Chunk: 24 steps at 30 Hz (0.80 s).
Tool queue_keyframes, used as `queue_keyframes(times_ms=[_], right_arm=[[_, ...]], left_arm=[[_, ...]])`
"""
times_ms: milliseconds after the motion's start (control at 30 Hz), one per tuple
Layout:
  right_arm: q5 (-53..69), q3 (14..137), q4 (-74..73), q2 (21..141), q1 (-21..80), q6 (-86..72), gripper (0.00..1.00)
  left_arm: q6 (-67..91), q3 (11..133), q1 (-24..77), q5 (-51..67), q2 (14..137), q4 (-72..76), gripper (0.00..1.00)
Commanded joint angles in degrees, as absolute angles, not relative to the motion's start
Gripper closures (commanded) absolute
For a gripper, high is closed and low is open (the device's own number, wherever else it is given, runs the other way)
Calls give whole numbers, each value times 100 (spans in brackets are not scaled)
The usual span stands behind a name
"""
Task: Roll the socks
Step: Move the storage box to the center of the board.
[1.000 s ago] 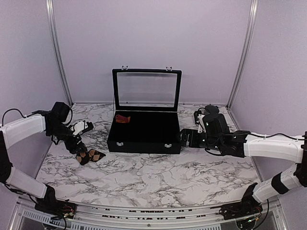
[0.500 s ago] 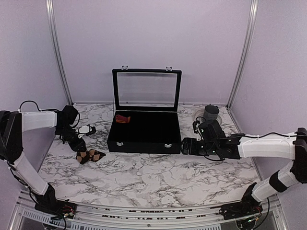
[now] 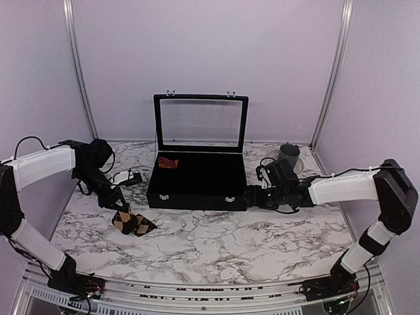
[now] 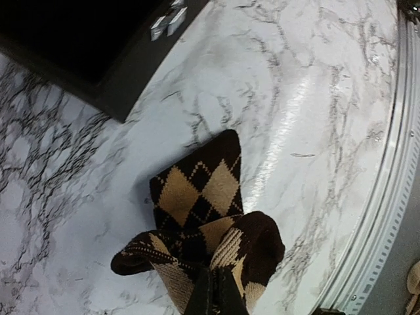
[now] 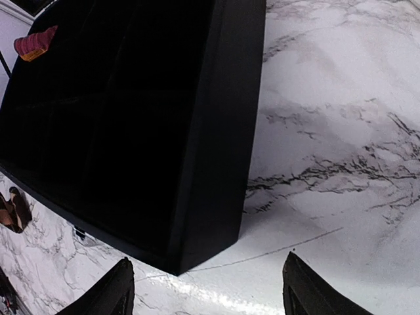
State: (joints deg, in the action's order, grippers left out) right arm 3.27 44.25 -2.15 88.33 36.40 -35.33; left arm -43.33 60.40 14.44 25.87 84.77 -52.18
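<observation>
At the left of the overhead view, the left gripper (image 3: 120, 205) points down at the marble table (image 3: 216, 243), just off the front left corner of the black box (image 3: 197, 190). Right under its tip lies the argyle sock (image 3: 133, 223), a dark brown bundle with tan diamonds, bunched on the tabletop in the lower left of the frame. From the left wrist camera, the left gripper (image 4: 213, 292) has its fingers pressed together at the bottom edge of the picture, pinching a fold of the argyle sock (image 4: 203, 197). One flat end of the sock stretches up toward the box, and the rest curls over near the fingers.

In the middle, the box stands open with its glass lid (image 3: 200, 121) upright at the back. The red sock (image 3: 168, 162) lies inside, in the back left compartment, a small red and orange lump against the black lining.

To the right, the right gripper (image 3: 252, 195) sits low beside the box's front right corner. Its wrist camera shows the fingers (image 5: 121, 289) spread wide at the two bottom corners of the picture, holding nothing, with the corner of the box (image 5: 223, 131) and bare marble between them. The red sock (image 5: 36, 42) shows at the upper left of that view. Behind the right arm, a grey cup (image 3: 289, 154) stands near the back right of the table.
</observation>
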Motion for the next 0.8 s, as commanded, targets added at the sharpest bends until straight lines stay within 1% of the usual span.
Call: queue_keyframes(times_ms=[0,133,367,533,667,767], right_arm=[[570,4937,-94,9079,3599,-3261,27],[739,5166,-43,9408,3595,-3231,29],[1432,5616,353,10311,3603,-3579,37],[1654,6425,372,10981,3796,-3681,39],[1572,6974,189,11283,3965,-3634,37],[1224,6665,431,10794,4026,-3470,28]], left_arm=[[-4491,6276,2118,3442,8313,-6035,100],[-4236,6565,2665,3647,8425,-6021,100],[-4185,6993,3120,3809,8669,-6121,100],[-4271,7233,3321,3922,8755,-6223,100],[-4324,7501,3384,4186,8862,-6341,100],[-4577,7690,3480,4407,8842,-6447,100]])
